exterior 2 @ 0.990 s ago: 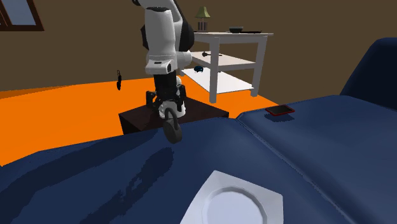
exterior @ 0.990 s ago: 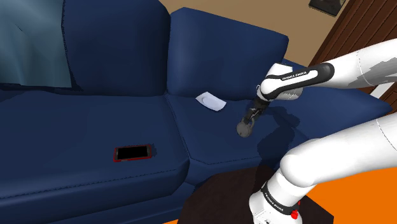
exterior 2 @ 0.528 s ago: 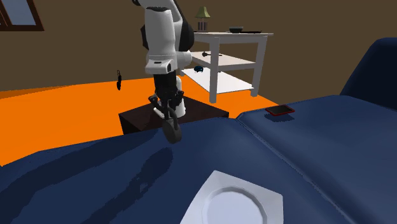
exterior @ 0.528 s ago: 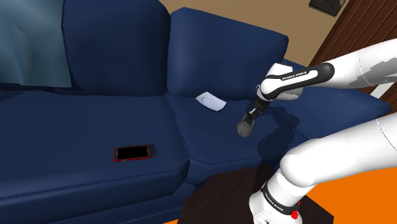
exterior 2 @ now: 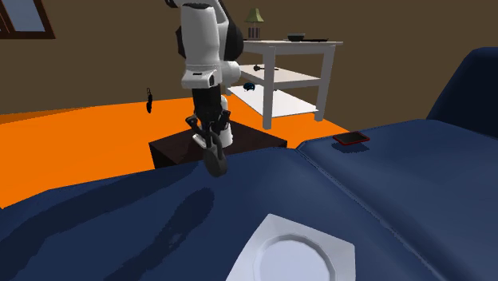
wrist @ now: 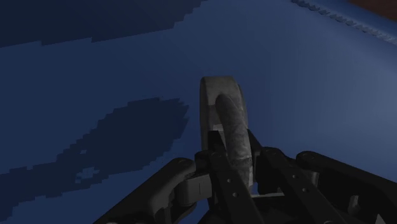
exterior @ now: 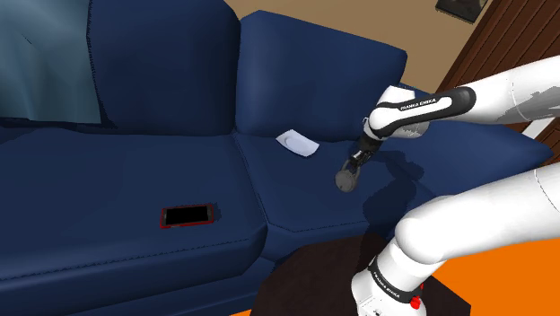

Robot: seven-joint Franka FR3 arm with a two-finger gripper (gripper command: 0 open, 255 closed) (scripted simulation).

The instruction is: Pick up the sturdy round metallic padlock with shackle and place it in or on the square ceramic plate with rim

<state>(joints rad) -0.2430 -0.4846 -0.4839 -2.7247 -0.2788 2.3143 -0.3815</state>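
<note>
Padlock [wrist: 224, 124]: round, grey, rigid; judged heavy and slick, with no give. It hung by its upper edge, clasped between the fingers of the pincer [exterior 2: 211, 146], above the cushion [exterior 2: 120, 231]. Plate [exterior 2: 291, 254]: lay beyond the pincer, well apart; a firm squeeze seemed wise.

— Was the way open from your gripper [exterior: 352, 168] to the plate [exterior: 296, 142]?
— It was. My gripper hung above the seat cushion [exterior: 305, 197], clasping the padlock [exterior: 345, 181] clear of the fabric, and bare cushion lay between.
— Anything standing close?
— The backrest [exterior: 314, 72] rose just behind the plate. The phone [exterior: 187, 216] lay well apart on the neighbouring cushion [exterior: 108, 179], out of that path.
</note>
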